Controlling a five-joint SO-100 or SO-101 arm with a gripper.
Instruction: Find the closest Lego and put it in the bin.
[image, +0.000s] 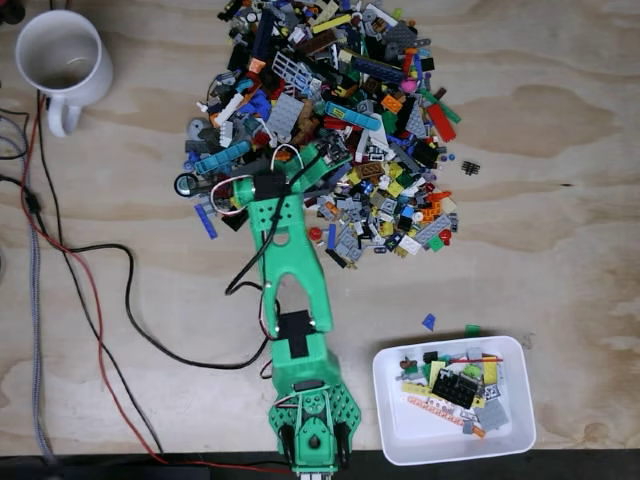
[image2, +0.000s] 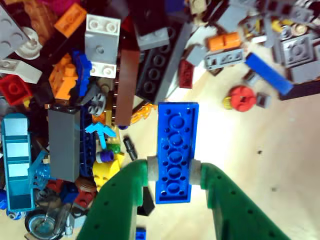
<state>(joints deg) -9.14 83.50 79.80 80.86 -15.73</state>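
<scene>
In the wrist view a blue Lego plate (image2: 175, 150) hangs underside-up at the edge of the pile, over bare wood. My green gripper (image2: 175, 172) is shut on it, with grey pads (image2: 152, 170) pressed against its two long sides. It is lifted off the table. In the fixed view the green arm reaches up from the bottom edge, and the gripper (image: 300, 165) sits at the lower left edge of the big Lego pile (image: 340, 110). The white bin (image: 400, 440) stands at the lower right with several pieces in it.
A white mug (image: 60, 55) stands at the top left. Red and black cables (image: 90, 290) trail across the left side of the plywood table. Two small loose pieces, a blue piece (image: 428, 322) and a green piece (image: 472, 328), lie just above the bin.
</scene>
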